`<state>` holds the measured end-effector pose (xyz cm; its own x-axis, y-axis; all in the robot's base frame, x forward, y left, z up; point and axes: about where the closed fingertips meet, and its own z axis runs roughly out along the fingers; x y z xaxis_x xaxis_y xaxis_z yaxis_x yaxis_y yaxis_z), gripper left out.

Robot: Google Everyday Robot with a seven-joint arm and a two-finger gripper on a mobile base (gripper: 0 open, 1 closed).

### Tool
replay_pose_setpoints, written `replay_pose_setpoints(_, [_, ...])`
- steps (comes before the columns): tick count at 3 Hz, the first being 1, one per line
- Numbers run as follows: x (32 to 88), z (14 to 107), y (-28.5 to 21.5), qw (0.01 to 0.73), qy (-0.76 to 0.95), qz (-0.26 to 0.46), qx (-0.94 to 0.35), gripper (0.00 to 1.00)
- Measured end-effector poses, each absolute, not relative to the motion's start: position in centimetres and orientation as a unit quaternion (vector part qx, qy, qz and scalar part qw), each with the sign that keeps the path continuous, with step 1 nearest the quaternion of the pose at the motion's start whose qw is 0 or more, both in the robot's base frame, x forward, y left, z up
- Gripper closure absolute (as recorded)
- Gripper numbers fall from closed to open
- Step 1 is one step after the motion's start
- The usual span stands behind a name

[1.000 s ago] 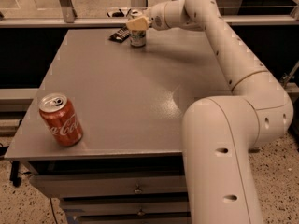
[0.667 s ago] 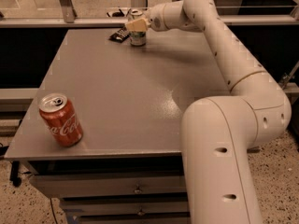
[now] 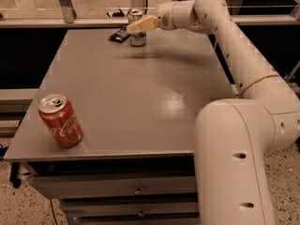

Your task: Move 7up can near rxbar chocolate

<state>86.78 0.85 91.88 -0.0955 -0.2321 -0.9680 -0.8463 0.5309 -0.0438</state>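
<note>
end effector [image 3: 139, 26] at 7up can [image 3: 137, 39], far edge of bench [image 3: 140, 93] | grip: open | 7up can upright, just beside rxbar [image 3: 119, 34] | cola can [image 3: 60, 121] front-left, well apart

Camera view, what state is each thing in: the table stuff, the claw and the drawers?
7up can: upright at the far edge, beside the rxbar chocolate.
rxbar chocolate: lying flat.
red cola can: upright, front left corner.
claw: at the 7up can's upper side.
drawers: closed.
</note>
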Motion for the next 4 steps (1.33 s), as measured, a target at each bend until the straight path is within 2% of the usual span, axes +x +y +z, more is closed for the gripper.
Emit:
replay_pose_setpoints(2, [81.0,94.0,-10.8,0.599,0.661,0.287,-0.350,0.00])
replay_pose_setpoints(3, [75.6,94.8,-16.1,0.628,0.643,0.277,-0.340,0.00])
replay_pose_setpoints(4, [73.4,94.0,-21.4,0.637,0.652,0.256,-0.322,0.00])
